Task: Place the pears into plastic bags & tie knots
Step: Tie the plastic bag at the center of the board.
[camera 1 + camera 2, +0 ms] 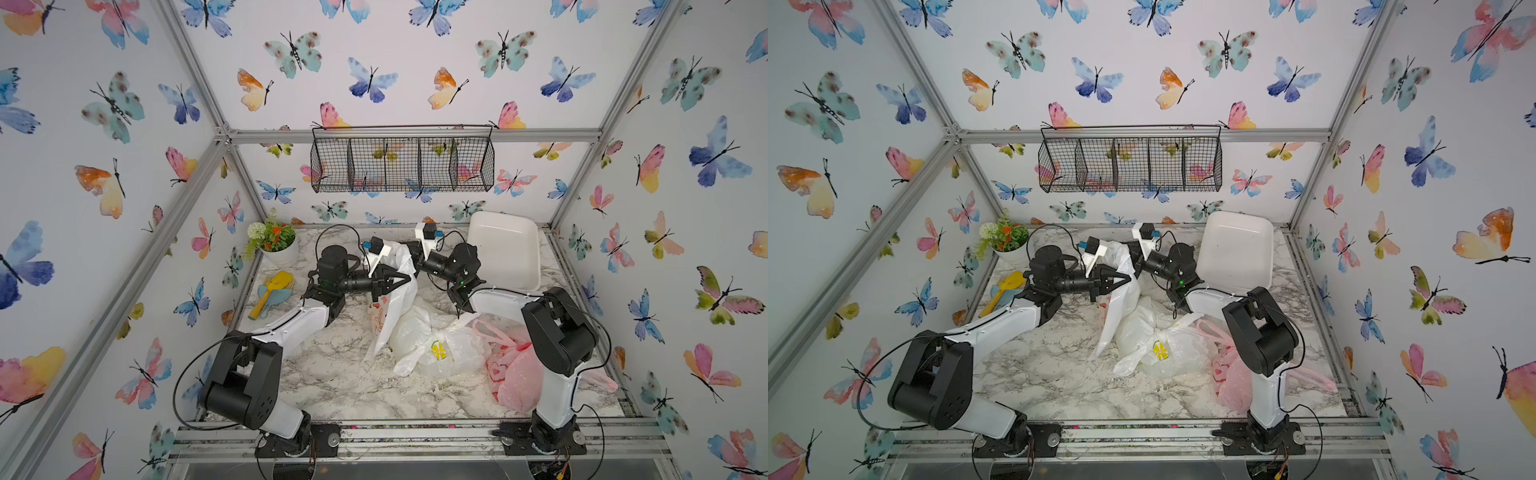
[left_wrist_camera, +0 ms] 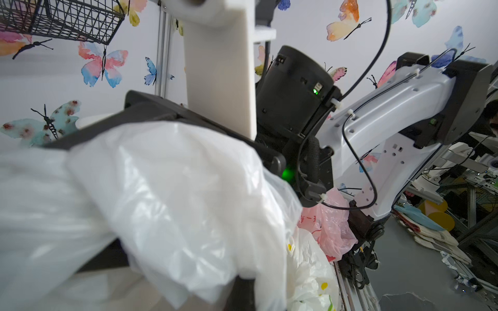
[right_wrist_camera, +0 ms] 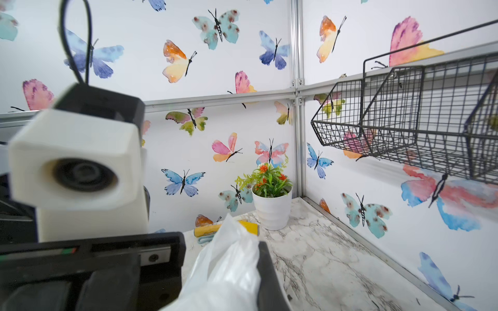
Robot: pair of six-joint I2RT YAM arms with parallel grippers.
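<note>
— How is the white-and-black left arm set?
— Elbow low, forearm level, reaching inward. Its black left gripper is pinched onto the white crinkly plastic bag.
— And the white-and-black right arm?
— Bent toward the middle. The black right gripper faces the left one, clamped on the same bag.

I see my right claw pinched shut on a peak of white bag film, with the left arm's camera looming blurred and close beside it, lens toward me. Past the bag, a yellow tool lies on the marble desk near a potted plant that stands upright in the corner, and a black wire basket hangs on the butterfly-papered wall above the desk's edge.
</note>
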